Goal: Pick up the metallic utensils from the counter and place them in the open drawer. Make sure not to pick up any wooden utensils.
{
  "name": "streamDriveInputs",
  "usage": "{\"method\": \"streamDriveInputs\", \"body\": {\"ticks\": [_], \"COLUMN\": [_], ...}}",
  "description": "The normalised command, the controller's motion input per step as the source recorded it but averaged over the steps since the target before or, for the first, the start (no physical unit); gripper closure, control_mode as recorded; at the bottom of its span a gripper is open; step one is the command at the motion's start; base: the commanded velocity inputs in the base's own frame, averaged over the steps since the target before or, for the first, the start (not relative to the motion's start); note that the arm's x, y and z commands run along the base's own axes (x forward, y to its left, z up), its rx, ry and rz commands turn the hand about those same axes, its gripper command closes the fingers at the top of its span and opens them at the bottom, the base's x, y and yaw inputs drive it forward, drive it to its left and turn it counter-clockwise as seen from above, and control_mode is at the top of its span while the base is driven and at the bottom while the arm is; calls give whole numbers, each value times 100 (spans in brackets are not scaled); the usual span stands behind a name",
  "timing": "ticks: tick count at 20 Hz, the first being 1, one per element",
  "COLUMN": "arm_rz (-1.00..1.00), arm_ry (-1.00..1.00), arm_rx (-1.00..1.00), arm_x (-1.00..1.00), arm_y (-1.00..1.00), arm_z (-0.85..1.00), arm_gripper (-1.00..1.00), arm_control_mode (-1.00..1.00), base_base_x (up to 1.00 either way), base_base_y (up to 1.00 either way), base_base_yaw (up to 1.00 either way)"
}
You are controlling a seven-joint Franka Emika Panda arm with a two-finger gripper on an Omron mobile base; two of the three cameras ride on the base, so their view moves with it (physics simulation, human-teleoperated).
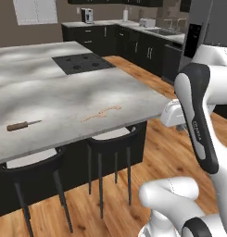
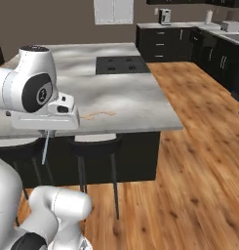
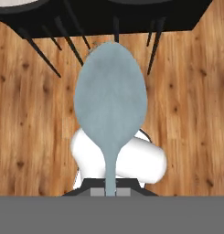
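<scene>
1. The claw [image 2: 47, 133] is closed on the stem of the spoon [image 3: 110, 103]; in the hand view the stem goes down between the finger tips and the bowl is turned to the camera.
2. In the right base view the spoon hangs from the claw as a thin pale stick, with its tip at about 6 o'clock from the hand, in front of the near edge of the bench [image 2: 135, 105] and above the floor.
3. Behind the spoon, the hand view shows the wooden floor [image 3: 195, 100], with dark stool legs at 12 o'clock.
4. The knife [image 1: 23, 125] lies flat on the bench near its near edge, at 9 o'clock in the left base view; the brown handle points to 9 o'clock and the blade to 3 o'clock.
5. A pale wooden utensil [image 1: 102, 113] lies on the bench at 3 o'clock from the knife, well apart from it.
6. The black cooktop [image 1: 82, 62] is set in the bench at 12 o'clock from the wooden utensil, far from it.
7. Two stools stand under the near edge of the bench.
</scene>
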Motion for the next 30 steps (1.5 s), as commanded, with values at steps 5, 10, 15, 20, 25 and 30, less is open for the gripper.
{"method": "streamDriveInputs", "body": {"ticks": [5,10,15,20,25,30], "arm_rz": [0,0,0,0,0,0], "arm_ry": [0,0,0,0,0,0], "arm_rx": [0,0,0,0,0,0], "arm_x": [0,0,0,0,0,0], "arm_y": [0,0,0,0,0,0], "arm_z": [0,0,0,0,0,0], "arm_gripper": [100,100,100,100,100,100], "arm_control_mode": [100,100,100,100,100,100], "base_base_x": [51,90,80,80,66,73], "base_base_y": [-100,-100,-100,-100,-100,-100], "base_base_yaw": [-19,0,14,24,30,33]}}
